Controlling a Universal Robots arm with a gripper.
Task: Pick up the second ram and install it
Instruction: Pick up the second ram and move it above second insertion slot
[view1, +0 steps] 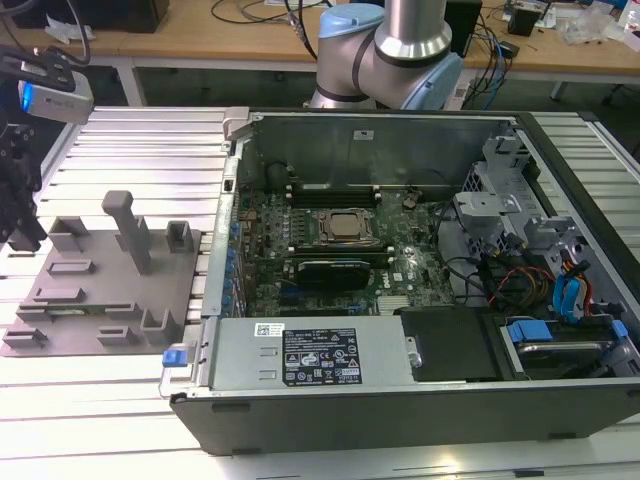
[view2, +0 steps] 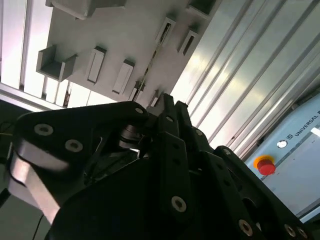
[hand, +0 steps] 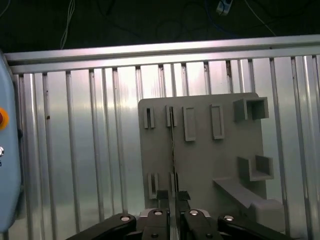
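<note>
Surface: a ribbed metal counter is seen, and a wooden counter with cables is placed far behind it.
Computer case: an open computer case is laid on the ribbed counter, at the middle and the exterior view's right; its green motherboard is exposed.
Fixture plate: a grey fixture plate with raised blocks and slots is laid just beside the case, on the exterior view's left.
Second ram: the second ram is found on the fixture plate, standing on its edge, so it is seen in the first wrist view as a thin dark line between two pairs of small slot blocks.
Arm: the base of the robot arm is seen far behind the case.
Claw: the claw is held above the left end of the plate, in line with the ram but apart from it; in the exterior view the claw is at the far left edge.
Claw state: the fingertips are kept a little apart, and nothing is gripped between them.
Other: a red button on a pale panel is seen in the second wrist view.
</note>
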